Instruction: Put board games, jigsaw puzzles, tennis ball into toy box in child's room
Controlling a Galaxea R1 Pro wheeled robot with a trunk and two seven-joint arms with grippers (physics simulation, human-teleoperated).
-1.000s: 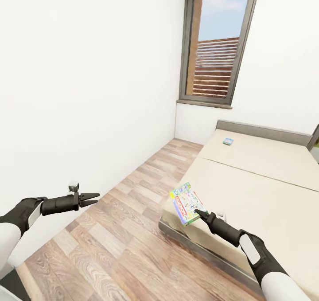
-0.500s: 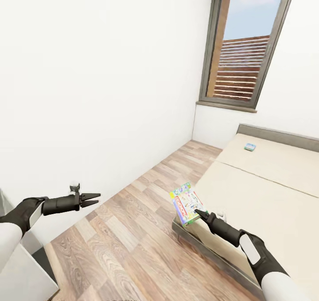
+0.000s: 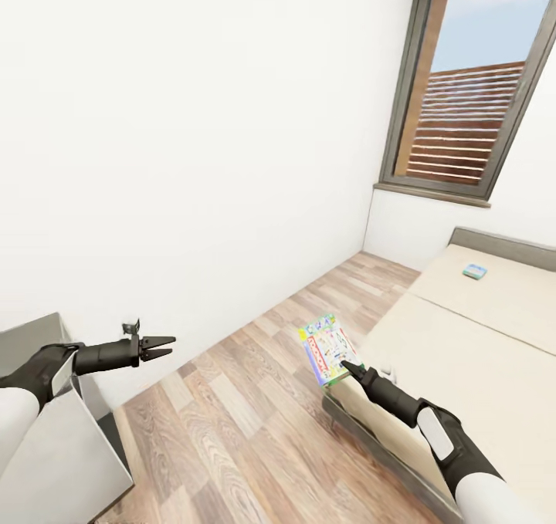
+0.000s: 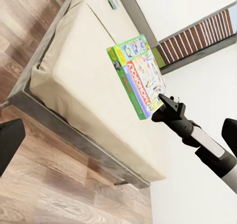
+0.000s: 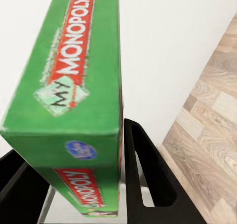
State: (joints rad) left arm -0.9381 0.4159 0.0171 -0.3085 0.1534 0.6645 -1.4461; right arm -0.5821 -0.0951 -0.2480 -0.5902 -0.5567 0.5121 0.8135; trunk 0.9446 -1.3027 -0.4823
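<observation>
since a second ago the whole view has swung left: the window and bed (image 3: pixel 479 331) have slid toward 3 o'clock, and a corner of the white worktop (image 3: pixel 46 439) has come in at 8 o'clock. both arms sit where they did in the view, so it is the robot turning, not the things.

the right hand (image 3: pixel 345 368) is clamped on the lower edge of the monopoly box (image 3: pixel 327 349), holding it tilted in the air over the floor just beside the bed's near corner. the left hand (image 3: pixel 164 346) is out at 9 o'clock with its fingers wide open, holding nothing. a small blue box (image 3: pixel 475 271) lies well apart on the bed near the headboard.

the grip is only on one thin edge, so a sharp turn could probably swing the box and let it slip. the left arm also reaches close to the worktop corner and might clip it.
</observation>
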